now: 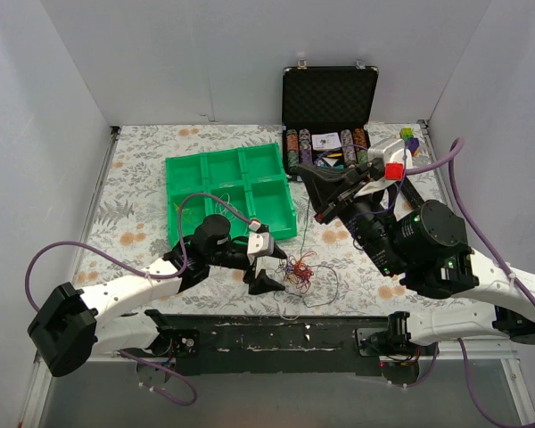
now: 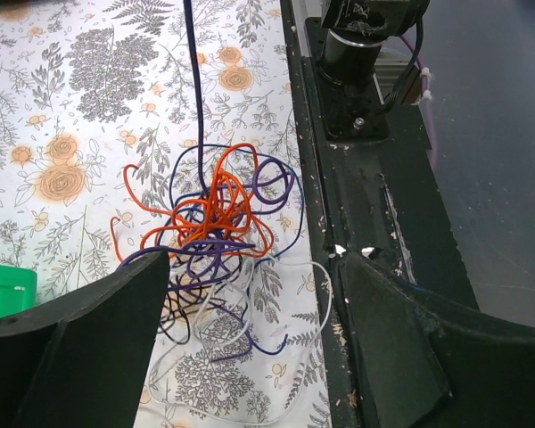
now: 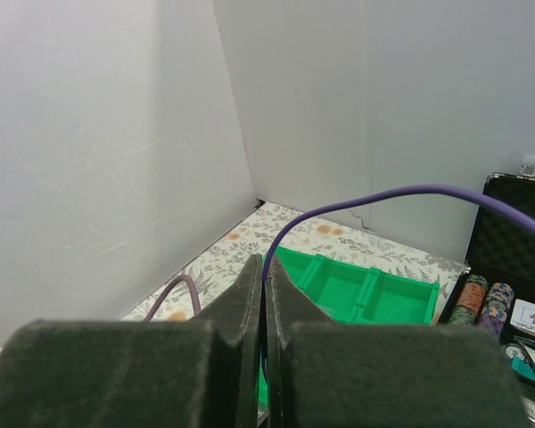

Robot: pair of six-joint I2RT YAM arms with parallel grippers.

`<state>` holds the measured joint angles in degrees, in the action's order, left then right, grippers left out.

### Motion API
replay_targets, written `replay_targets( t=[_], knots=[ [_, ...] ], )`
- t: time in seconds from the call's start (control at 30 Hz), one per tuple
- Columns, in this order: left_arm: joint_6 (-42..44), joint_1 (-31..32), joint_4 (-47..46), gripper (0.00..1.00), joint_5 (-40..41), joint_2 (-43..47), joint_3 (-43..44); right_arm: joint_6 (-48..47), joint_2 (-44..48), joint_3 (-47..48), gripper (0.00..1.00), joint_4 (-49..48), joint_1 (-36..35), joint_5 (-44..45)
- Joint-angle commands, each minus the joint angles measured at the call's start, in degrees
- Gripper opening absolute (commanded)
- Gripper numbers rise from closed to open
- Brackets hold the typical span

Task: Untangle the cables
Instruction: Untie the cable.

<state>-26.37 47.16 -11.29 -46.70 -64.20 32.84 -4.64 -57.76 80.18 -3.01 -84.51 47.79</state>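
The cables [image 1: 300, 268] lie in a tangle on the flowered cloth near the table's front edge: orange, purple, dark blue, black and white loops [image 2: 218, 214]. My left gripper [image 1: 263, 263] hovers low at the tangle's near side, open [image 2: 250, 308]. Loose white, blue, purple and black strands lie on the cloth between its fingers [image 2: 89, 330]. One dark blue strand [image 2: 196, 89] runs straight away from the tangle. My right gripper [image 1: 308, 178] is raised above the table, shut [image 3: 266, 267] on a thin purple-blue cable [image 3: 374, 196] that arcs off to the right.
A green compartment tray [image 1: 230, 192] sits behind the left gripper. An open black case [image 1: 328, 98] with chip stacks stands at the back right. The black front rail [image 2: 366, 178] borders the cloth beside the tangle. White walls enclose the table.
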Motion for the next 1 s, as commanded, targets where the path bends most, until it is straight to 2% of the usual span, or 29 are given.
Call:
replay_targets(
  t=[0.0,0.27,0.33,0.4,0.5,0.53,0.57,0.6,0.63,0.67,0.7,0.87,0.9,0.97],
  knots=[
    [1.67,0.57,-2.25,0.80,1.17,0.40,-1.20,1.39,0.01,3.40,0.01,-2.44,-0.39,-1.64],
    [3.08,0.74,-2.77,0.81,1.43,0.05,-1.99,3.76,-1.56,4.89,0.01,-1.66,-0.39,-4.55],
    [3.08,0.74,-3.04,0.77,0.91,-0.13,-2.08,4.29,-2.01,5.25,0.01,-1.65,-0.39,-5.33],
    [2.56,0.92,-4.08,0.65,0.64,-0.39,-2.25,4.21,-2.36,5.60,0.01,-2.09,-0.39,-6.39],
    [1.59,1.01,-6.37,0.38,1.60,-0.48,-2.69,6.31,-3.15,6.47,0.01,-2.18,-0.39,-7.62],
    [1.06,1.01,-6.90,0.33,2.48,-0.48,-2.87,6.58,-3.33,6.65,0.01,-2.18,-0.39,-7.97],
    [0.71,1.01,-7.25,0.32,3.27,-0.48,-2.87,6.84,-3.50,6.74,0.01,-2.27,-0.39,-8.24],
    [0.27,1.01,-7.60,0.36,3.80,-0.57,-2.87,7.02,-3.50,6.83,0.01,-2.18,-0.39,-8.67],
    [-0.26,1.01,-7.78,0.49,3.98,-0.48,-2.87,7.19,-3.50,6.92,0.01,-2.18,-0.39,-8.85],
    [-0.61,1.01,-7.78,0.70,3.72,-0.40,-2.87,7.28,-3.68,7.00,0.01,-2.18,-0.39,-9.03],
    [-0.96,0.92,-7.70,0.74,3.20,-0.31,-2.96,7.63,-3.85,7.01,0.01,-2.09,-0.39,-9.29],
    [-2.89,1.01,-7.43,0.72,1.52,0.05,-3.05,8.86,-4.47,7.09,0.01,-2.36,-0.39,-10.70],
    [-3.16,1.01,-7.43,0.69,1.17,0.22,-2.96,8.95,-4.73,7.27,0.01,-2.36,-0.39,-10.96],
    [-3.07,1.01,-7.17,0.54,0.65,0.31,-2.69,9.04,-5.35,7.62,0.01,-2.44,-0.39,-11.23]
  ],
)
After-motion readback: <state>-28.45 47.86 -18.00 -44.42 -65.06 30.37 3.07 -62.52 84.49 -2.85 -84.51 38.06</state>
